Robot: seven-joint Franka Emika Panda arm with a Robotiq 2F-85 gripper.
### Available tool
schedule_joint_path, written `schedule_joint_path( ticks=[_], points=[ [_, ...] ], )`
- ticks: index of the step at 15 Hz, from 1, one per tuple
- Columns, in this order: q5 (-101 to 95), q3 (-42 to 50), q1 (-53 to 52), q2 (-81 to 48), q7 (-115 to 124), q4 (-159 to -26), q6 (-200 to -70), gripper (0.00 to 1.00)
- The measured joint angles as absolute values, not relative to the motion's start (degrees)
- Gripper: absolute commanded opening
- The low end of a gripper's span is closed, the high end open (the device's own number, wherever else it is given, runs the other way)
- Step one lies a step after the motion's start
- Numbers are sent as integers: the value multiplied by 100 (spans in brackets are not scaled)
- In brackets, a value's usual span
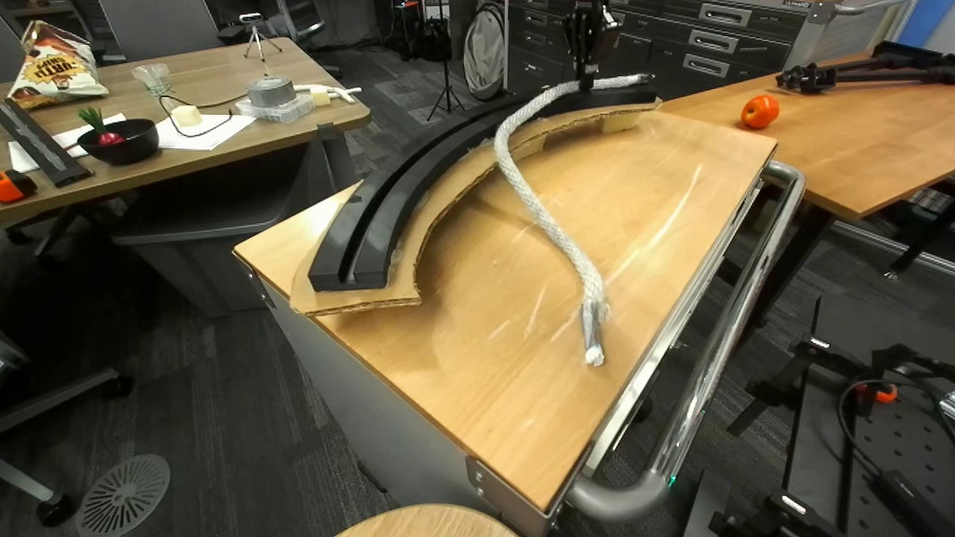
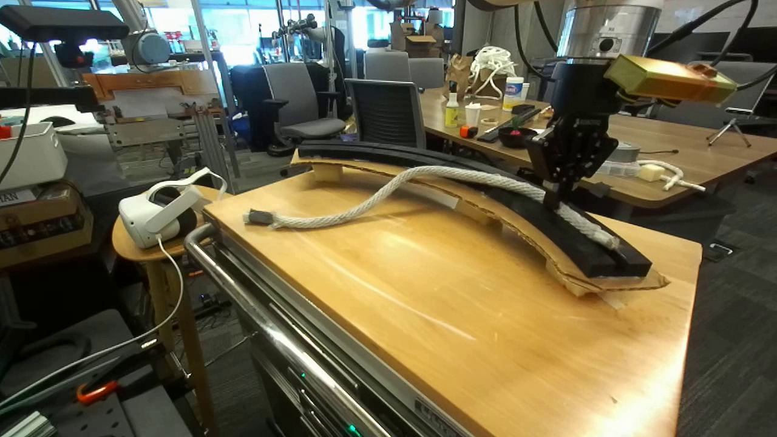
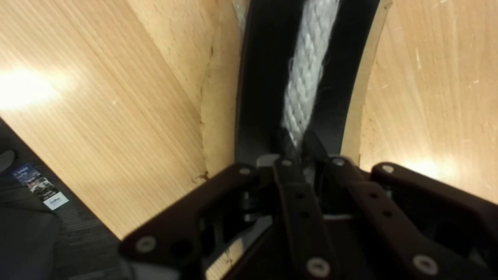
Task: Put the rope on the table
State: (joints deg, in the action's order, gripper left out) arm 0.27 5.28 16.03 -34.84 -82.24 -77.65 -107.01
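Clamped in the gripper [image 1: 586, 83] near its 3 o'clock end in an exterior view, the rope [image 1: 535, 205] crosses the track [image 1: 429, 175] onto the table [image 1: 477, 358] toward 9 o'clock; presumably light, pliant and non-slip, it suits this near-end hold.

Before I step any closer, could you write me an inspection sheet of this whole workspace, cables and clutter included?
Surface: light-wood table, scuffed, with a metal rail along one edge.
Job's things: pale rope; one taped end lies on the table, the opposite stretch over a black curved track; whether it sits in the groove, cannot tell.
Clutter: the track, on cardboard.
Jaws: shut on the rope, at the track.
Cables: white cable hanging from a headset; black cables beside the arm.
Surroundings: cluttered desk with snack bag and dark bowl; orange-toned desk with a round orange-red item.
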Motion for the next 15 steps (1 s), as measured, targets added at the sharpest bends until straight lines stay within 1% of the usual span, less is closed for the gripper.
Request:
schedule_joint_path(
  ticks=[4,7,12,15],
  points=[
    [27,539,1633,-3380,-7980,-7786,-10678,3],
    [5,607,1652,-3066,-7758,-7977,-10581,3],
    [-168,767,1659,-2214,-7435,-8905,-10183,3],
    [-171,788,1659,-2024,-7314,-9431,-9701,3]
  ],
)
